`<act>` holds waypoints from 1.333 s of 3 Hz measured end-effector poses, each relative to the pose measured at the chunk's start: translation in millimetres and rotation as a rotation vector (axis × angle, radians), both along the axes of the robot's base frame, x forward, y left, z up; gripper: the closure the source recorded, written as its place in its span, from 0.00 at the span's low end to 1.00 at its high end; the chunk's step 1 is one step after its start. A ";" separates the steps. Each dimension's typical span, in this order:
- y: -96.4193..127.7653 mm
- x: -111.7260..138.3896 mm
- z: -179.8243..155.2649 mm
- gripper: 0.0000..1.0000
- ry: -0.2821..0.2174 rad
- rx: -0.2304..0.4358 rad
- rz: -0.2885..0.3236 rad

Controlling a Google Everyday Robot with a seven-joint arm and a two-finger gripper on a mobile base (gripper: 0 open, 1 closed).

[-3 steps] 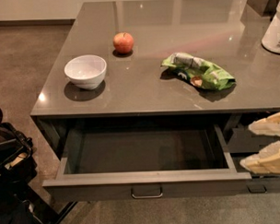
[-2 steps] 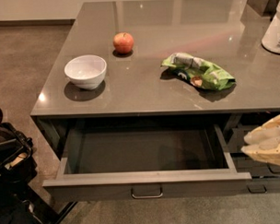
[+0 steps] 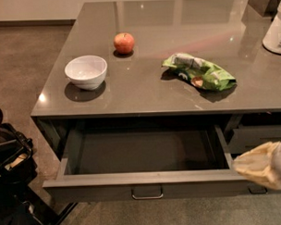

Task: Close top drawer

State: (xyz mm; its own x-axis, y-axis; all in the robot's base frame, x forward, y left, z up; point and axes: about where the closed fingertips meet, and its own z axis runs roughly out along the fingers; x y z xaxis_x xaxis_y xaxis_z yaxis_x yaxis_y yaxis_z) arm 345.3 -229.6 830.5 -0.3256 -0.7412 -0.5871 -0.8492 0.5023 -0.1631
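Note:
The top drawer (image 3: 87, 186) under the grey counter (image 3: 144, 88) stands pulled far out toward me. Its dark inside shows nothing in it. Its flat front carries a small metal loop handle (image 3: 147, 194) at the middle. My gripper (image 3: 240, 166) comes in from the lower right edge. Its pale fingers are pressed together and hold nothing. Its tip sits at the drawer's right front corner, just over the rim.
On the counter stand a white bowl (image 3: 86, 71), a red apple (image 3: 123, 42), a green snack bag (image 3: 200, 72) and a white container (image 3: 275, 32) at the far right. Black equipment (image 3: 10, 160) stands on the floor at the left. Another drawer front (image 3: 257, 137) shows at the right.
The gripper's two fingers were spread apart; they have come together. The gripper has dropped lower to the drawer's right front corner. The drawer has not moved.

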 end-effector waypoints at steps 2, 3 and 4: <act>34.1 16.1 -131.3 1.00 -0.017 0.229 -0.103; 48.5 27.7 -158.7 1.00 -0.030 0.227 -0.127; 82.5 24.2 -187.3 1.00 0.012 0.230 -0.115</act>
